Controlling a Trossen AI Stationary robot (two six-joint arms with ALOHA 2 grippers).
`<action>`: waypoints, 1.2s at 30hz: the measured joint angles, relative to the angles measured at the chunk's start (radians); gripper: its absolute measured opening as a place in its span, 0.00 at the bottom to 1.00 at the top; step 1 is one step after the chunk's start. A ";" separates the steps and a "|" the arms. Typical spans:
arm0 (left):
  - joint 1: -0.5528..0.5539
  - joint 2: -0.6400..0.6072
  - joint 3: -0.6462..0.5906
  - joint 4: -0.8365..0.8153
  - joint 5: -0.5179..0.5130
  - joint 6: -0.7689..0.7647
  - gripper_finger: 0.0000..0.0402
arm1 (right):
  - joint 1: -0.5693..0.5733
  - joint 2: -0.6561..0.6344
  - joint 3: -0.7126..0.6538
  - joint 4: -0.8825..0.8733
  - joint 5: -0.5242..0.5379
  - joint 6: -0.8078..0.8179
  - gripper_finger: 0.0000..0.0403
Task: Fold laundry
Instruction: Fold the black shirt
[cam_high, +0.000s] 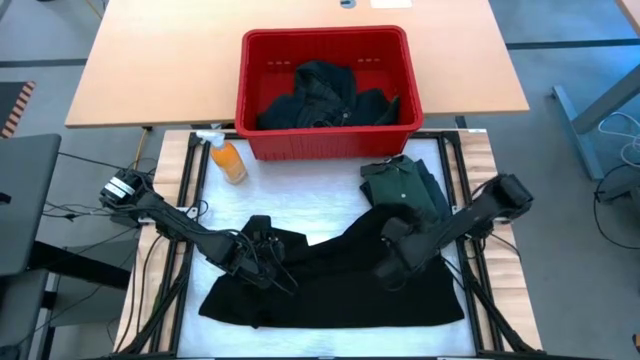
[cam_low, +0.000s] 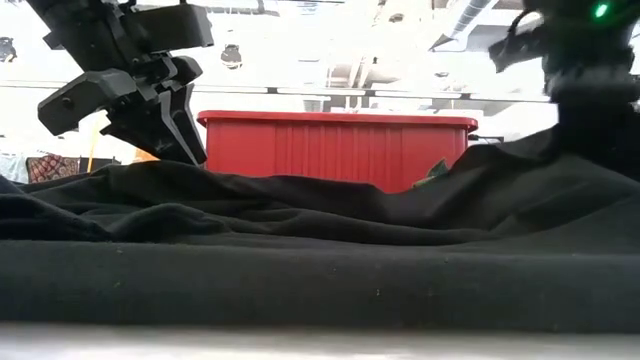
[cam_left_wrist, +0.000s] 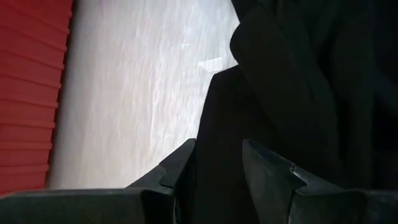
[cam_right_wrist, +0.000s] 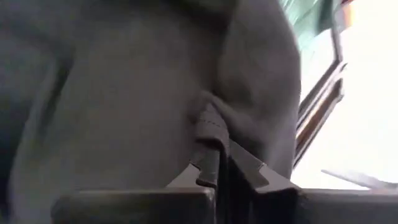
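Note:
A large black garment (cam_high: 330, 285) lies spread over the near half of the white mat. My left gripper (cam_high: 262, 258) is at its far left part, open above the cloth (cam_left_wrist: 217, 152). My right gripper (cam_high: 392, 262) is at its far right part, shut on a bunched ridge of the cloth (cam_right_wrist: 214, 155). A folded dark green shirt (cam_high: 400, 185) lies flat on the mat behind the right gripper. More dark laundry (cam_high: 320, 95) sits in the red basket (cam_high: 258, 60). My left gripper is open above the black garment, holding nothing, near the far left edge, coming slanting down from the table's left. The cloth lies below the fingers (cam_low: 185, 140), not lifted by them. My right gripper pinches a stitched edge or fold of the black garment (cam_right_wrist: 210, 121) between its two fingers, slanting down from the table's right. The cloth bulges up around the fingers and rises toward them (cam_low: 560, 160), while the near part stays on the mat.
The red basket stands at the far edge of the mat, on the line to the wooden table (cam_high: 160, 60) behind. An orange bottle (cam_high: 228, 160) lies at the mat's far left. Bare white mat (cam_high: 290, 195) shows between the basket and the black garment.

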 joint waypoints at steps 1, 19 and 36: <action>0.002 0.000 0.000 0.000 0.000 0.000 0.30 | 0.000 -0.031 0.000 -0.002 -0.038 -0.017 0.09; 0.038 -0.002 -0.007 -0.060 0.081 0.049 0.30 | 0.016 -0.376 0.000 -0.005 -0.198 -0.073 0.05; 0.092 -0.286 -0.172 0.103 0.148 -0.017 0.30 | -0.240 -0.499 -0.156 -0.004 -0.125 -0.014 0.14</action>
